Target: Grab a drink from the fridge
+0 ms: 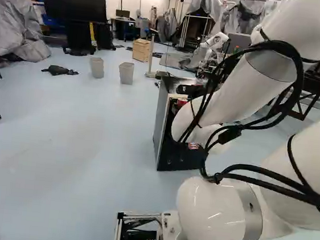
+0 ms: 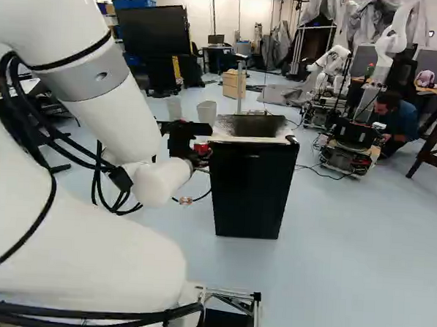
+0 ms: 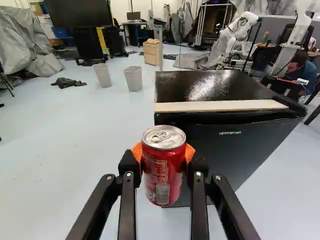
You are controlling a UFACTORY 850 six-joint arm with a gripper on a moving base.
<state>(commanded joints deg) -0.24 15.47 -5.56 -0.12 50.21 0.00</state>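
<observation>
In the right base view my gripper (image 2: pixel 198 159), partly hidden by the wrist, is beside the black fridge (image 2: pixel 250 183) at about the height of its top. The wrist view has the gripper (image 3: pixel 164 152) shut on a red drink can (image 3: pixel 162 172), its orange pads pressed on two sides. The can is upright, with its silver lid facing up and its tab unopened. Behind the can, the fridge (image 3: pixel 235 150) has its door closed, and a pale strip runs along its top front edge. In the left base view the arm covers part of the fridge (image 1: pixel 167 129).
Two grey bins (image 3: pixel 133 78) and a wooden crate (image 3: pixel 151 53) stand beyond the fridge. A large dark screen (image 3: pixel 80 14) is farther back. Another robot (image 2: pixel 344 144) stands at the right of the right base view, a person crouching beside it. Cables lie on the floor by the fridge.
</observation>
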